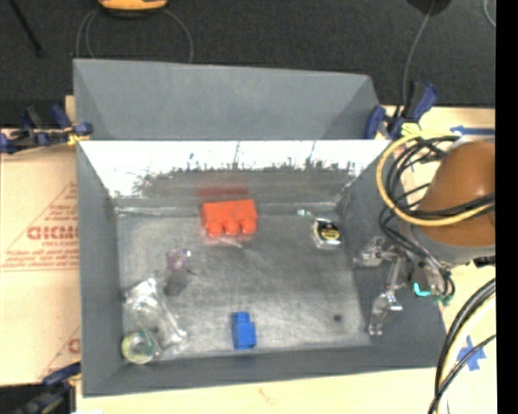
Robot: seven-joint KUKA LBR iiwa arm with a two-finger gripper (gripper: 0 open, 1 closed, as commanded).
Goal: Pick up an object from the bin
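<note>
blue block lies untouched at near centre of the bin; end effector, fingers apart and empty, hangs over the right wall nearest a small yellow-and-black piece, so judged approach stage, next requiring leftward travel and descent.
</note>
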